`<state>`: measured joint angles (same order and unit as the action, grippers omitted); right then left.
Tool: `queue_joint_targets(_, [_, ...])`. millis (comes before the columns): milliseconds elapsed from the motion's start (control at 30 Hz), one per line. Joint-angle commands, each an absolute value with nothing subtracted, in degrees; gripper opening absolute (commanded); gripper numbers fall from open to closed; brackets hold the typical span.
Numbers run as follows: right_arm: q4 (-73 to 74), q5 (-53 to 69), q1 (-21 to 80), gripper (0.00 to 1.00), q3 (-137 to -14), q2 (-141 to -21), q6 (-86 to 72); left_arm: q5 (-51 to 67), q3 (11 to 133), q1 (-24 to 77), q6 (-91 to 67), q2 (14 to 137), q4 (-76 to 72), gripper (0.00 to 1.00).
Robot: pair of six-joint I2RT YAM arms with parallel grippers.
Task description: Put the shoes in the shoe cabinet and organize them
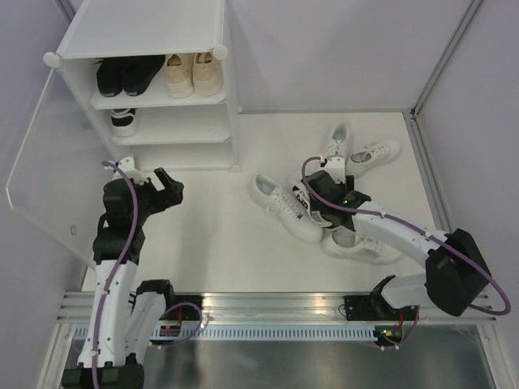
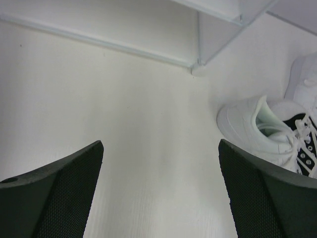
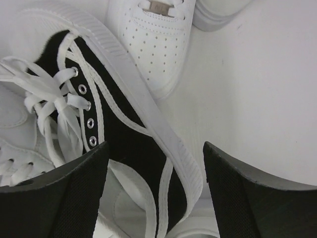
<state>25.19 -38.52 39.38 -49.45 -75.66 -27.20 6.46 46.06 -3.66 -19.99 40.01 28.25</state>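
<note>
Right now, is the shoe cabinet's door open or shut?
Open. The frosted door swings out to the left of the shoe cabinet, and the black shoes and beige shoes inside show plainly.

We look into a robotics lab cell: plain white panel walls [image 1: 324,57] framed in metal, a white table [image 1: 211,243], and the cabled left arm [image 1: 113,267] and right arm [image 1: 397,235] bolted to an aluminium rail [image 1: 276,304].

The white table [image 1: 211,243] bears the shoe cabinet [image 1: 142,36] and white sneakers [image 1: 284,209] clustered around a black-and-white sneaker [image 3: 124,134].
</note>
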Motion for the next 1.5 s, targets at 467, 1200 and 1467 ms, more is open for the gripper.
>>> queue_joint_targets(467, [31.36, -28.84, 35.68, 0.76, -57.39, -79.99, -23.03, 2.02, 38.5, 5.62, -17.58, 32.26, 27.6, 1.0])
queue_joint_targets(1200, [34.9, -39.18, 36.48, 0.62, -54.93, -85.07, -26.1, 2.28, 38.85, 5.62, -17.67, 33.4, 28.3, 1.0])
queue_joint_targets(1467, [34.19, -40.08, 35.07, 0.02, -59.41, -85.7, -25.05, 1.85, 38.67, 5.62, -17.67, 33.22, 28.3, 1.0])
